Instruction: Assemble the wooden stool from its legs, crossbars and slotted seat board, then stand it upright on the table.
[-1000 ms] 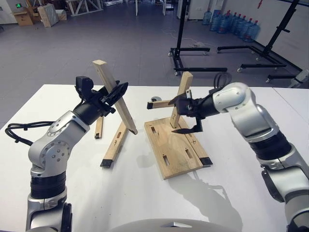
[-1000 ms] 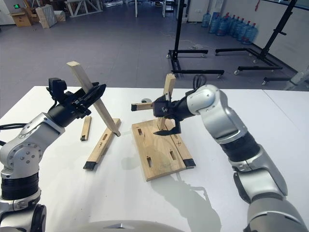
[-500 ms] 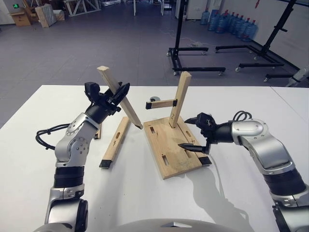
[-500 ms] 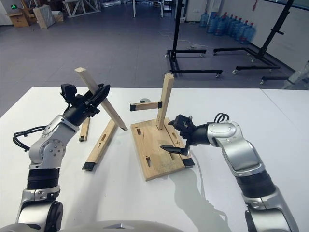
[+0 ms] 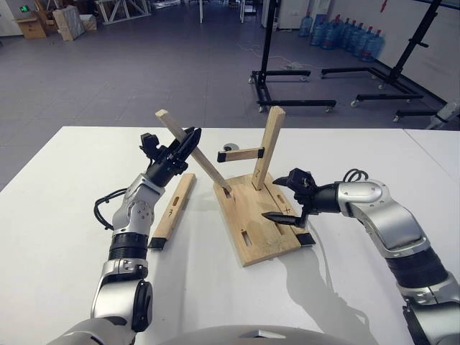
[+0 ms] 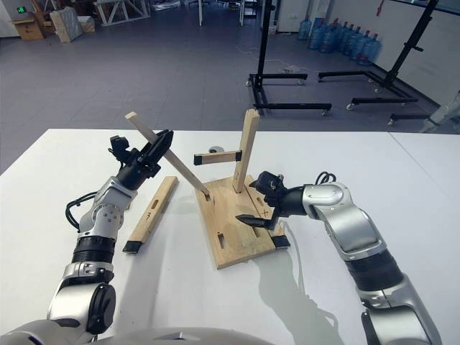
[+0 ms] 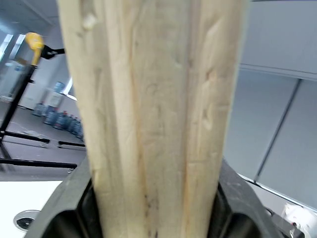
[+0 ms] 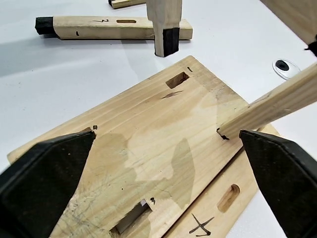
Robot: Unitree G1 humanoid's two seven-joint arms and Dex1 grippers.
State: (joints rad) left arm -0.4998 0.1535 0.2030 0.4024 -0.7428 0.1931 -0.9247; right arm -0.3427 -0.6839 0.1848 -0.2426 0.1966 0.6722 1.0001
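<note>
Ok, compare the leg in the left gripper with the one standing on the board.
The held leg leans in the left gripper; the standing leg sits nearly upright in the seat board, ungripped. The standing leg carries a crossbar; the held leg carries none. Both are pale wood.

The left gripper (image 5: 188,140) has its jaws clamped on a tilted leg (image 5: 212,172). The leg's lower end sits at the far left corner of the slotted seat board (image 5: 266,241), which lies flat on the white worktop (image 5: 57,237). An upright leg (image 5: 269,144) stands in the board, with a crossbar (image 5: 241,154) jutting from its side. The right gripper (image 5: 274,198) hangs over the board, jaws spread. A loose leg (image 5: 172,210) lies flat beside the board.
</note>
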